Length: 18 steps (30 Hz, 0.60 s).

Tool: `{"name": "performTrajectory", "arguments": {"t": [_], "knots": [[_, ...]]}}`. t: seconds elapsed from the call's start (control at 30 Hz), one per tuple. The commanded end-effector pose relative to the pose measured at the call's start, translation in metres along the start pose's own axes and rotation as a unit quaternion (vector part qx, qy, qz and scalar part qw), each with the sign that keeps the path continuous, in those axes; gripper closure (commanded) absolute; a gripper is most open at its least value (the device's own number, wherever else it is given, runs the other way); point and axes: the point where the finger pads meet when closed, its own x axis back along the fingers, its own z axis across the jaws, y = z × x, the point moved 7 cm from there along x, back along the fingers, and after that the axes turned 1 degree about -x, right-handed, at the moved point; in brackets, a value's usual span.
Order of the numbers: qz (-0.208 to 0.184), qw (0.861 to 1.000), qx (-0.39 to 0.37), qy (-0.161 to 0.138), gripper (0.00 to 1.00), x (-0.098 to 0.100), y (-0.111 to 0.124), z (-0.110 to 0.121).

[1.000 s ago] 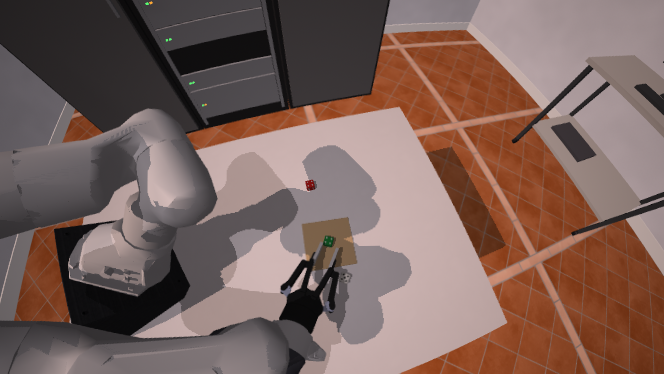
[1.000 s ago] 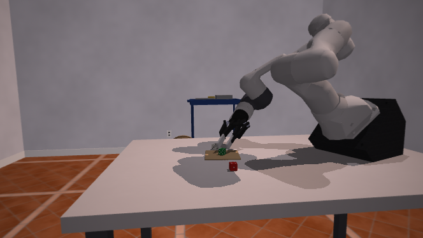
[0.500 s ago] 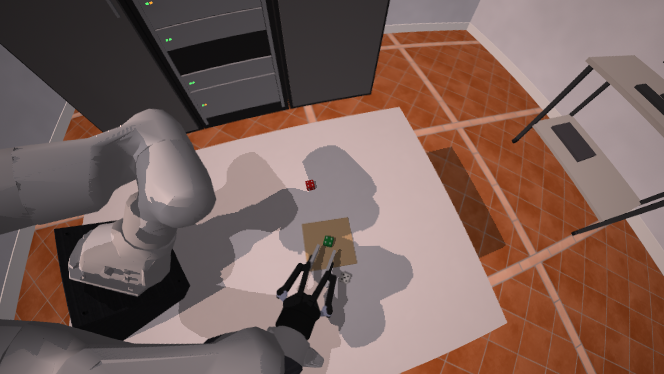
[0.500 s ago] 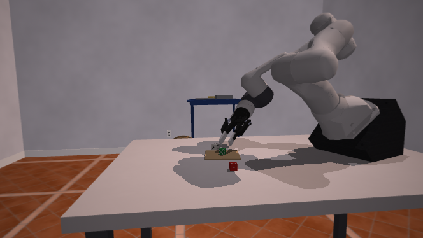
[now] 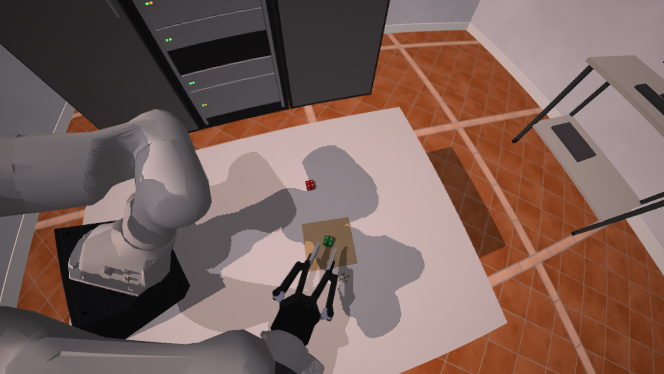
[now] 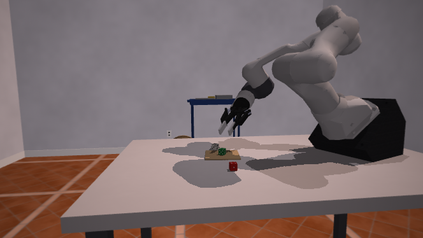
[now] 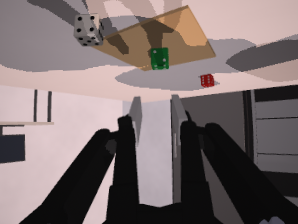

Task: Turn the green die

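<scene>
The green die [image 5: 328, 241] lies on the brown mat [image 5: 333, 245], near its middle. It also shows in the side view [image 6: 222, 151] and the wrist view [image 7: 158, 59]. I cannot read its top face. My gripper [image 5: 324, 251] [image 6: 225, 131] hangs in the air above and on the near side of the mat, clear of the die. Its fingers stand narrowly apart with nothing between them [image 7: 156, 106]. The mat lies flat on the table [image 6: 222, 160].
A red die [image 5: 310, 185] lies on the table beyond the mat, toward the cabinets. A grey die [image 5: 344, 275] lies on the table just off the mat's near right corner, close to my fingers. The robot base stands at the table's left.
</scene>
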Motion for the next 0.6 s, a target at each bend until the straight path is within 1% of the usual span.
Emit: {"name": "performTrajectory", "arguments": {"t": [0.0,0.3,0.37,0.47,0.57], "knots": [[-0.007,1.0,-0.012,0.006,0.75,0.002,0.011,0.003],[-0.007,1.0,-0.013,0.007,0.75,0.003,0.013,0.003],[-0.006,1.0,-0.017,0.011,0.75,0.0,0.015,0.004],[-0.004,0.999,-0.03,0.025,0.75,-0.009,0.021,0.005],[0.004,0.998,-0.05,0.05,0.75,-0.025,0.032,0.008]]}}
